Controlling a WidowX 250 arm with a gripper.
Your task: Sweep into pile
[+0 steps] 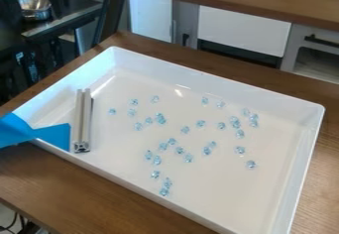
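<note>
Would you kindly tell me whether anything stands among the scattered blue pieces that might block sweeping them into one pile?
Nothing visible stands among the blue pieces. A metal bar lies off to the picture's left, between them and that end of the white tray.

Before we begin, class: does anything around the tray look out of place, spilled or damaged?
Nothing looks damaged or spilled out: the blue beads lie scattered, but inside the white tray. Slightly odd is the blue piece crossing the rim at the view's left, half in and half out, near the metal bar.
</note>
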